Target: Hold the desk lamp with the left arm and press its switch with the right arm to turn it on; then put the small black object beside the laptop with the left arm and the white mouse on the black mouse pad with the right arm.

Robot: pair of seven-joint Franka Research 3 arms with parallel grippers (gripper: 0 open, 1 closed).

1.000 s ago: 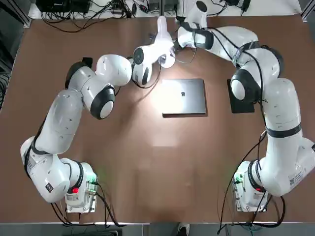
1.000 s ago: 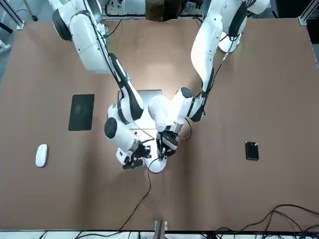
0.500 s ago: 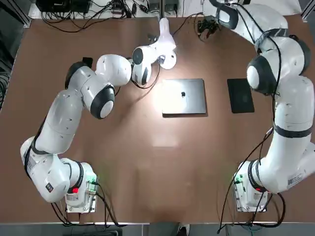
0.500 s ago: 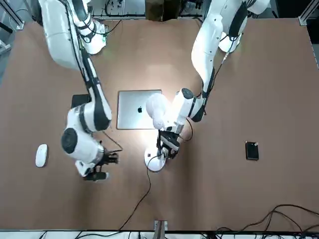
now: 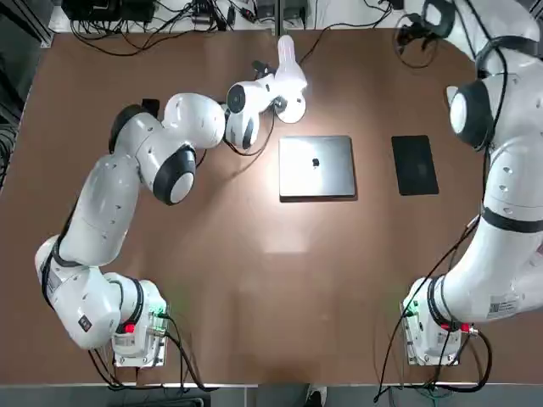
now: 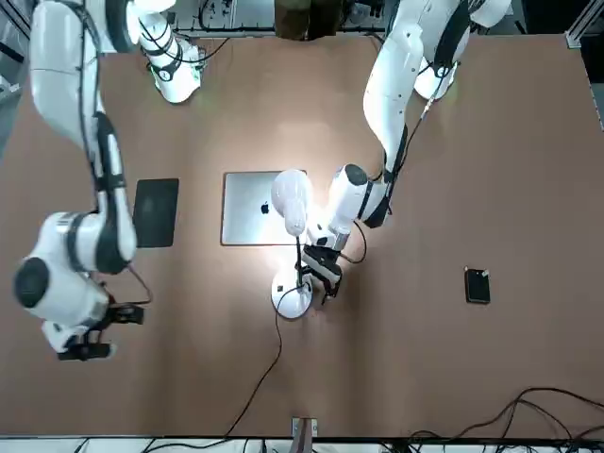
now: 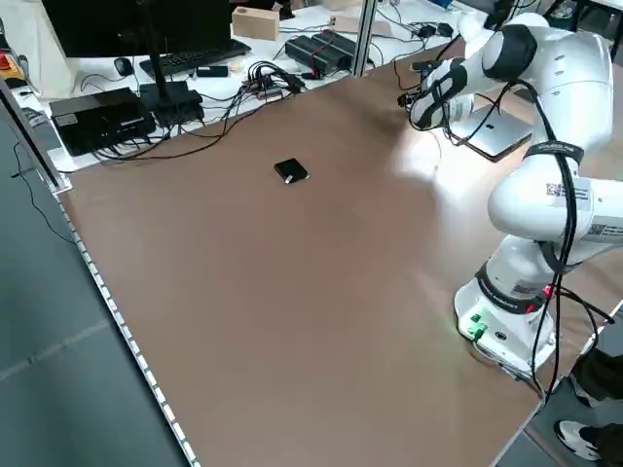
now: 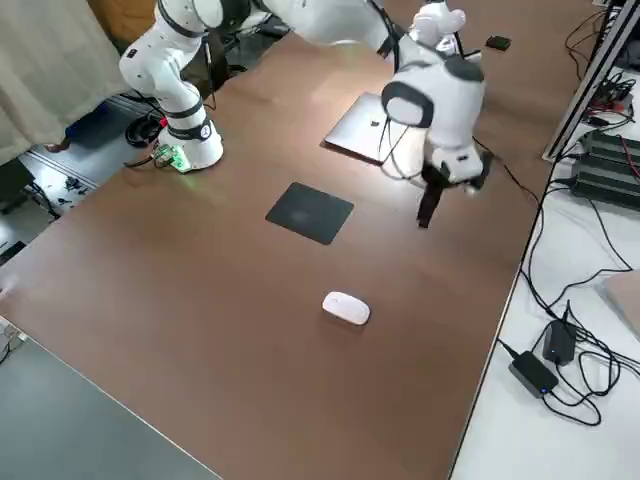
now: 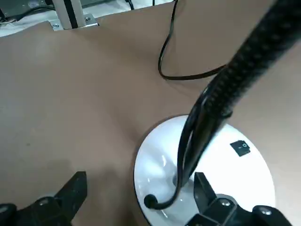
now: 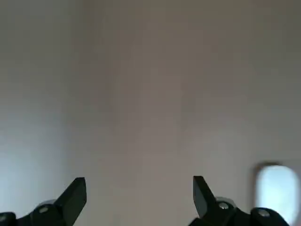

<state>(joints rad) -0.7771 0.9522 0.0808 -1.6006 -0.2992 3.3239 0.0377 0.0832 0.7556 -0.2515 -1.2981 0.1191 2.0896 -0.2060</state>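
1. Robot's-side clock, laptop (image 5: 317, 168) centered: lamp (image 5: 291, 103) stood at 11, left end effector (image 9: 140, 174) spread beside its stem.
2. Right end effector (image 10: 139, 178) hung spread at 1; mouse (image 8: 346, 307) sat at 2.

apple-shaped logo on the lid of the grey laptop (image 5: 317, 178), small printing on labels elsewhere too tiny to read

The white mouse (image 8: 346, 308) lies near the black mouse pad (image 8: 310, 212), apart from it, on the brown table (image 8: 230, 350)
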